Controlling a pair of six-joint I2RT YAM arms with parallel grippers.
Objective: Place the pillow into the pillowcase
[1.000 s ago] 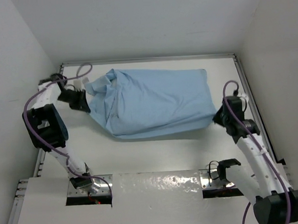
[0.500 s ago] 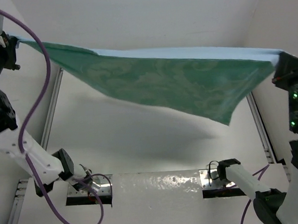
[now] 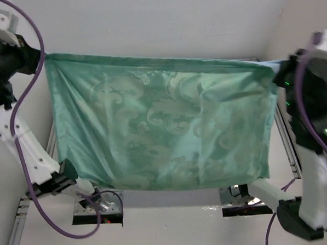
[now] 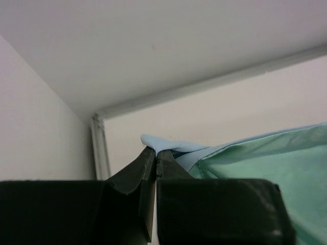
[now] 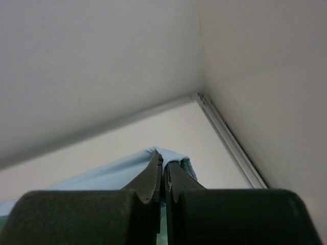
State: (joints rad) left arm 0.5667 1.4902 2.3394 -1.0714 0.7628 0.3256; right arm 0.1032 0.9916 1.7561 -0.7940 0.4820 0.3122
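Pillowcase (image 3: 164,128): off the worktop (image 3: 174,226), hanging spread flat between the two arms like a curtain. The sea-green leafy side faces the top camera. The top edge runs nearly level, a little lower at the right. The bottom hem hangs loose above the near edge of the worktop.

Left tool (image 3: 39,59): raised high over the left edge and pinched tight on the upper left corner of the cloth. In the left wrist view the fingers (image 4: 145,168) meet with no gap, and a fold of light blue fabric pokes out past the tips.

Right tool (image 3: 275,73): raised over the right edge and likewise clamped on the upper right corner. In the right wrist view a blue fold wraps over the closed tips.

Obstruction: the hanging cloth screens the middle and far parts of the worktop from the top camera. Only the near strip with the arm mounts shows, plus a bit of the metal rail (image 3: 284,149) along the right edge.

Surroundings: white enclosure walls (image 3: 175,23) at the back and sides. A purple cable (image 3: 38,36) loops along the left arm close to the held corner, and a similar one runs along the right arm.
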